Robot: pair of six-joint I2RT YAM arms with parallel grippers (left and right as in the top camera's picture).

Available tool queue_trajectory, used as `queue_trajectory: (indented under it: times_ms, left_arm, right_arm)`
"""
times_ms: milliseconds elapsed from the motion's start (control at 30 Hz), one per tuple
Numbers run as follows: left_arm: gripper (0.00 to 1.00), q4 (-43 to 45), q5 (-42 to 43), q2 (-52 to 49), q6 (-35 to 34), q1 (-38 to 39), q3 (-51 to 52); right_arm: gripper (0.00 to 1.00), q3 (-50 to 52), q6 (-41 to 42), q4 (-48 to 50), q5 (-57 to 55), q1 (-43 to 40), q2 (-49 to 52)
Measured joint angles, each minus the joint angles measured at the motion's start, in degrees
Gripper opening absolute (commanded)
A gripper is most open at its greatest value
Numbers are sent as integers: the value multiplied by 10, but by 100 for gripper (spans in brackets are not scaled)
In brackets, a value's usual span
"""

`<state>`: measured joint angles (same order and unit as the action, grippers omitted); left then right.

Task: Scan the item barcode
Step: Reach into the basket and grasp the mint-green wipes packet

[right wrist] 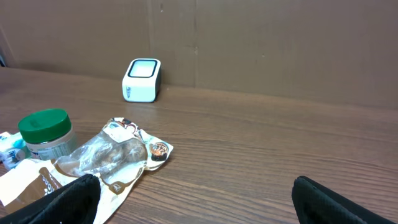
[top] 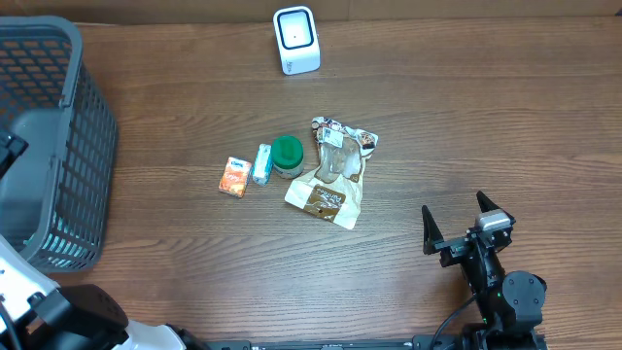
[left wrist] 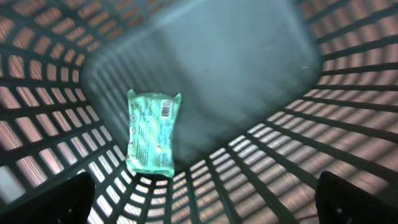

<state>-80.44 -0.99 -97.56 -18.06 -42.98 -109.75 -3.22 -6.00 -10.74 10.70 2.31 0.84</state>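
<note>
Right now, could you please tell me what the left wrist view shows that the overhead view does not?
Only the left wrist view shows a green packet inside the basket, its barcode facing the camera. Only the overhead view shows the scanner, the jar, an orange packet, a white-and-brown bag with a clear window and the open right pincer. Both show the basket's dark mesh wall.

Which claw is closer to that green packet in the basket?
Left. The left gripper hangs over the green packet inside the basket; the right gripper is far across the table.
</note>
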Motion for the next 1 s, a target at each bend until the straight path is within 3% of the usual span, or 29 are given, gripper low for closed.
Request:
queue_trajectory:
  times_ms: [667,1000]
  left_arm:
    - [99,154,-2,-4,76,-29,241]
    - [100,219,-6,-5,80,-29,312]
  right_arm:
    - [100,0,0,0,0,0,0]
    - [100,0,0,0,0,0,0]
